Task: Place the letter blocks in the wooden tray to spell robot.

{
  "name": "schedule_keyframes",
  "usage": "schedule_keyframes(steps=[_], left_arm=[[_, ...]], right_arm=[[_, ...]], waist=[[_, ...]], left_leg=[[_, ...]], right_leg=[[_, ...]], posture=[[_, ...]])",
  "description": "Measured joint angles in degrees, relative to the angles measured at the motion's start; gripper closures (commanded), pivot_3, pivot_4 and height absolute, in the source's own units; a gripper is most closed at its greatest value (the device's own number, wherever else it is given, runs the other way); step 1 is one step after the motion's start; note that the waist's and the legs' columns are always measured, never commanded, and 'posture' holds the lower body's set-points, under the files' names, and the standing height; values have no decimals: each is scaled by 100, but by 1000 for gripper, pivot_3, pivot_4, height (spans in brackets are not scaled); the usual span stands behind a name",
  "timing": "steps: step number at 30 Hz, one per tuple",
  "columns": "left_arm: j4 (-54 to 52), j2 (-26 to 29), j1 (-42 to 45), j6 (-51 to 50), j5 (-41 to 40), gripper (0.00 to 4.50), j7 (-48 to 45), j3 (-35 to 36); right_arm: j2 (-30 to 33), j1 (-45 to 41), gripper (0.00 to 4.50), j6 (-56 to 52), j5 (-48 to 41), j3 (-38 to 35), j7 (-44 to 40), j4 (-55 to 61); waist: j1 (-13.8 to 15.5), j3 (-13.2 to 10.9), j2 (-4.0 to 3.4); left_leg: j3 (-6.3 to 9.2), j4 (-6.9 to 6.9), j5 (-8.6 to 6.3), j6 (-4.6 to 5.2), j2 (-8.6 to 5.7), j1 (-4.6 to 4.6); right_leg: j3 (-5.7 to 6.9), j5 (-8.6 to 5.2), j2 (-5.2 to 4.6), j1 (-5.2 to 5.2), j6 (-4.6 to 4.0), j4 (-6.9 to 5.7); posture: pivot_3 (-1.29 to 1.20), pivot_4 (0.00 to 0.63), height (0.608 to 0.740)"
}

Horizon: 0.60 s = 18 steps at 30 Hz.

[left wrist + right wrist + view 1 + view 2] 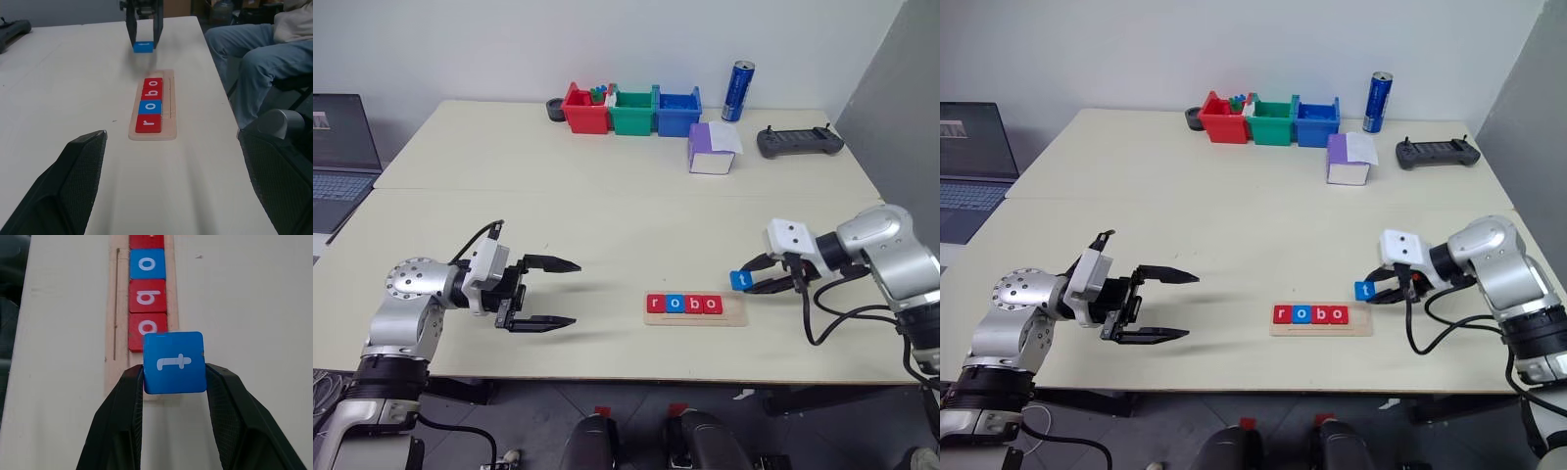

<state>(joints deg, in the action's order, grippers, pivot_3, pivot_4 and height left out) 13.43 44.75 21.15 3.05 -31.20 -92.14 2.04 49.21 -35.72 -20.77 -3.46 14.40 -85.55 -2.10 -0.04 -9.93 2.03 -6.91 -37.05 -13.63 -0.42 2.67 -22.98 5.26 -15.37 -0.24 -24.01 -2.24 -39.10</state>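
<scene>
The wooden tray [696,315] lies near the table's front edge and holds letter blocks [683,304] reading r, o, b, o: red, blue, red, red. Its right end slot is bare. My right gripper [756,282] is shut on a blue block with a white t [174,362], held in the air just right of the tray's right end. In the right wrist view the t block hangs over the tray's near end, in front of the last red o. My left gripper [556,293] is open, empty, well left of the tray, pointing toward it.
At the table's far edge stand red [584,110], green [632,111] and blue [677,113] bins, a blue can [738,91], a purple-and-white box [712,149] and a black controller [799,141]. A laptop [337,157] sits at the left. A seated person's legs [254,54] are beyond the table's front edge.
</scene>
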Motion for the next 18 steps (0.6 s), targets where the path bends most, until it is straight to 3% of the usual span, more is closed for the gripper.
schedule_keyframes(steps=[18], left_arm=[[40,-114,51,24,88,0,0,5]], right_arm=[[-10,214,3036,-244,373,510,453,210]], waist=[[-9,0,0]], left_leg=[[0,1,0,0,1,1]], right_leg=[[1,0,1,-1,0,-1]], posture=[[0,150,740]])
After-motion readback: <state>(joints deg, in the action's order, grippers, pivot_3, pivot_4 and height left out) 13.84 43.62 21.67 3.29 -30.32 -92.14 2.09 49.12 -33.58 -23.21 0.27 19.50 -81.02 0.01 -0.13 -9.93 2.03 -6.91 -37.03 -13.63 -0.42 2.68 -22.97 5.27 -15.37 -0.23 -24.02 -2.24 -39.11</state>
